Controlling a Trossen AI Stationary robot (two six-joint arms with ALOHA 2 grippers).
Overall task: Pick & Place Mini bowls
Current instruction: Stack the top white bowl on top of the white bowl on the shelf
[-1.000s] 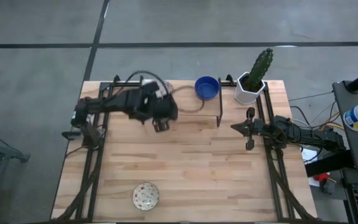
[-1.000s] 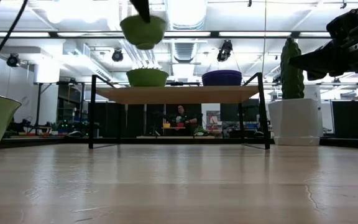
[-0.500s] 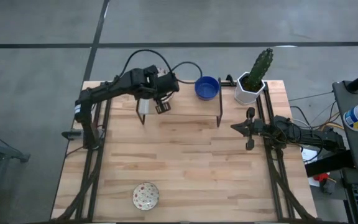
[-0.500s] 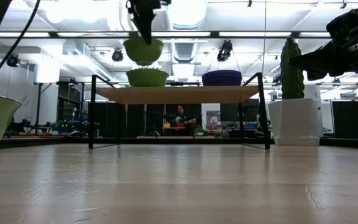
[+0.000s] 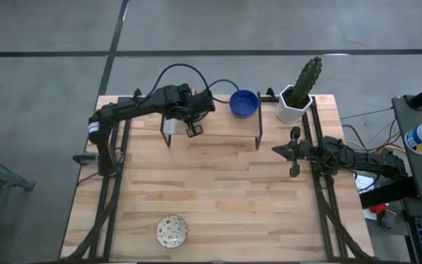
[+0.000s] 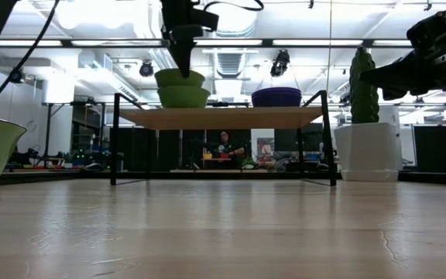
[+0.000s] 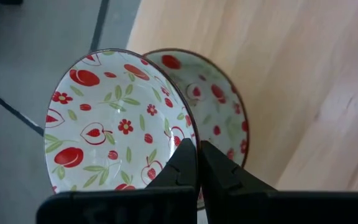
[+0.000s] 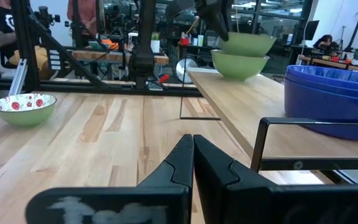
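Note:
My left gripper (image 6: 181,60) is over the far shelf, shut on a cream bowl with red and green speckles (image 7: 114,124). Its underside shows green in the low view (image 6: 180,77). Right under it, a second speckled bowl (image 7: 219,102) stands on the shelf board (image 6: 183,97). Blue bowls (image 5: 244,103) sit stacked on the shelf's right half (image 8: 331,93). A third speckled bowl (image 5: 172,231) rests on its base near the table's near edge. My right gripper (image 5: 293,152) waits shut at the table's right side. My left gripper pinches the speckled bowl by its rim (image 7: 188,140), one finger inside the bowl and one outside. The fingers (image 6: 183,46) come from above, pointing down. The bowl hangs about level, low over the shelf bowl; whether the two touch I cannot tell.
The shelf is a wooden board on a thin black frame (image 6: 223,118) along the far edge. A white hexagonal pot with a cactus (image 5: 297,94) stands at the far right corner. Bare wood (image 5: 226,191) lies between the shelf and the near bowl.
My left gripper has carried the speckled bowl toward the far edge and over the shelf, then down. The bowl was high above the shelf bowl a second ago and now sits close on top of it. The fingers have stayed shut on its rim.

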